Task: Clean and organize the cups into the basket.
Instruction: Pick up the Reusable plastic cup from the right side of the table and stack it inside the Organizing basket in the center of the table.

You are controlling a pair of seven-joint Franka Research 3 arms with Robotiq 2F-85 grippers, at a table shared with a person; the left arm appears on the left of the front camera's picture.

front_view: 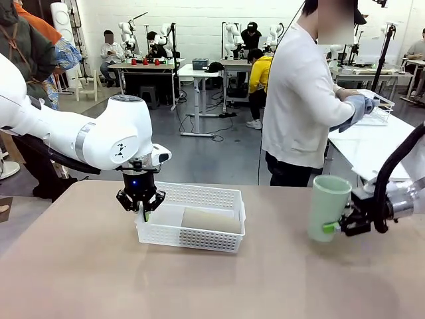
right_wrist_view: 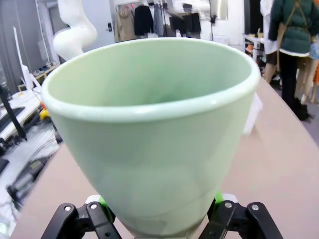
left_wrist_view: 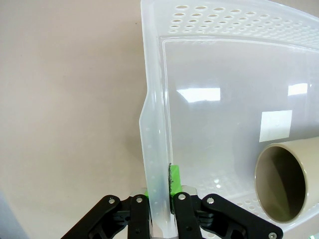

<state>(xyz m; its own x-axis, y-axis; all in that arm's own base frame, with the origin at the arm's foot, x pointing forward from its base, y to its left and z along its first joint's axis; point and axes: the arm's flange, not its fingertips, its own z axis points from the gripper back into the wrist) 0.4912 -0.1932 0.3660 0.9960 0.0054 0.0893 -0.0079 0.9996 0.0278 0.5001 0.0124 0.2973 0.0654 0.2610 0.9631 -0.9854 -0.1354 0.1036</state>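
The translucent white plastic basket (front_view: 192,237) has smooth, glossy walls pierced with small holes, and its floor mirrors the ceiling lights. Inside it, the tan-brown tapered tumbler (left_wrist_view: 285,188) looks smooth and slightly glossy, with highlights on its rim. The pale mint green tumbler (right_wrist_view: 149,149) is smooth, with a soft satin sheen along its rounded rim. The beige worktop (front_view: 99,272) is matt and even, like laminate. The left gripper (left_wrist_view: 160,191) is matt black with bright green rubbery pads (left_wrist_view: 174,179); the white arm shell (front_view: 113,136) is glossy.

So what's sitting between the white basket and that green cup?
Nothing. In the front view the tan tabletop is bare between the basket and the mint green cup.
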